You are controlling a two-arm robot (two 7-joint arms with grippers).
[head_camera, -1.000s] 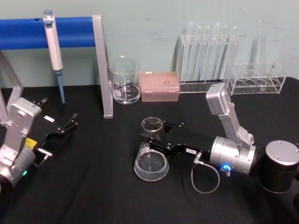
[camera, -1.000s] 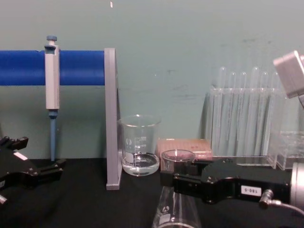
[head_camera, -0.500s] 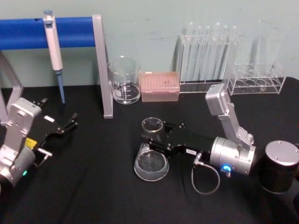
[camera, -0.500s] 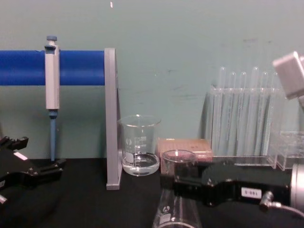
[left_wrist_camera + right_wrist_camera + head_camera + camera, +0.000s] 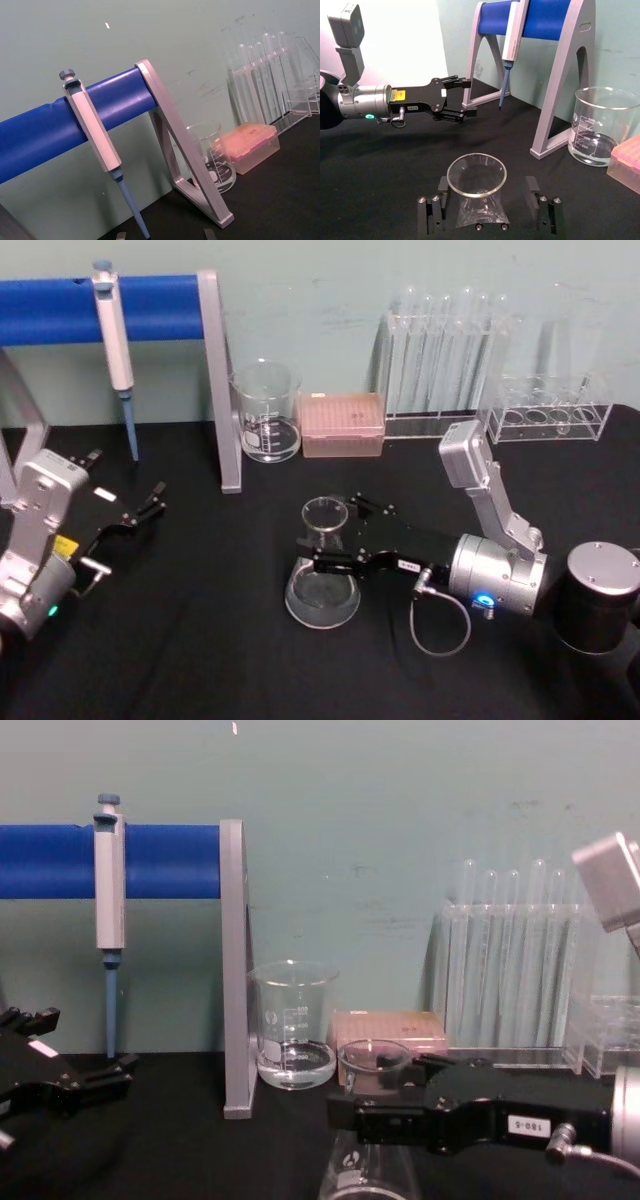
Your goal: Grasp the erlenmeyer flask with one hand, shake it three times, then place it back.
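Observation:
The erlenmeyer flask (image 5: pixel 322 592) is clear glass and stands upright on the black table, a little right of centre; it shows from the side as the flask (image 5: pixel 372 1065) and from above as the flask (image 5: pixel 476 175). My right gripper (image 5: pixel 338 533) reaches in from the right at neck height. It is open, with one finger (image 5: pixel 431 212) on each side of the neck and a gap between each pad and the glass. My left gripper (image 5: pixel 140 510) rests open at the far left of the table, well away from the flask, and appears across the table as the left gripper (image 5: pixel 460 97).
A blue-barred pipette stand (image 5: pixel 215 380) holds a pipette (image 5: pixel 115 340) at the back left. Behind the flask are a glass beaker (image 5: pixel 266 412), a pink tip box (image 5: pixel 342 425), a rack of test tubes (image 5: pixel 445 350) and a low clear rack (image 5: pixel 555 410).
The right gripper's fingers have spread apart from the flask's neck, which they clamped before. The flask has dropped slightly and now stands free. The left arm has not moved.

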